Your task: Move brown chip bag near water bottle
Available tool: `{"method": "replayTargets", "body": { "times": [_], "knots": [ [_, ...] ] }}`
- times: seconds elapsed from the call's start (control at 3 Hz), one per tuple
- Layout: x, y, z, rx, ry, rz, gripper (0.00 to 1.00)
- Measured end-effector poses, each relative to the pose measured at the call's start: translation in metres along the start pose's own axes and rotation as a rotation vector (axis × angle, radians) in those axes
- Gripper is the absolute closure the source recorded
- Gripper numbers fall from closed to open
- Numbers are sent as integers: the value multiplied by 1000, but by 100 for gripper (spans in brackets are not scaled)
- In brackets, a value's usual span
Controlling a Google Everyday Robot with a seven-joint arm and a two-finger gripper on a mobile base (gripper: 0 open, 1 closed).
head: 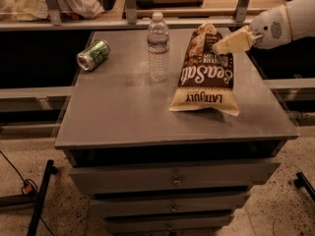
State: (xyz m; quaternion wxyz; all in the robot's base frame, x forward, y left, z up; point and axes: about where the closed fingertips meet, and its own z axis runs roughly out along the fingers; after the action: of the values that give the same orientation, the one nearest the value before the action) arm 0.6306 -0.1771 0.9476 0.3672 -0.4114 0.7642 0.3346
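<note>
The brown chip bag (205, 80), dark brown with a cream band and upside-down "Sea Salt" lettering, leans with its lower end on the grey cabinet top (123, 117). It is right of centre. My gripper (222, 46) reaches in from the upper right on a white arm (283, 26) and is shut on the bag's upper right edge. The clear water bottle (158, 48) with a white cap stands upright just left of the bag, with a small gap between them.
A green drink can (93, 55) lies on its side at the cabinet's far left. Drawers (172, 181) run below the top. A rail with metal posts (130, 14) lines the back edge. A black stand leg (42, 195) and a cable lie on the floor at left.
</note>
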Motion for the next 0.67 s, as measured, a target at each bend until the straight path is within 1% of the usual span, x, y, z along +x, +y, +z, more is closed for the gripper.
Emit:
{"method": "replayTargets", "body": {
  "times": [0.33,0.67],
  "knots": [
    [1,13,10,-22,-24,38,100],
    [3,22,21,-41,-37,67,100]
  ]
}}
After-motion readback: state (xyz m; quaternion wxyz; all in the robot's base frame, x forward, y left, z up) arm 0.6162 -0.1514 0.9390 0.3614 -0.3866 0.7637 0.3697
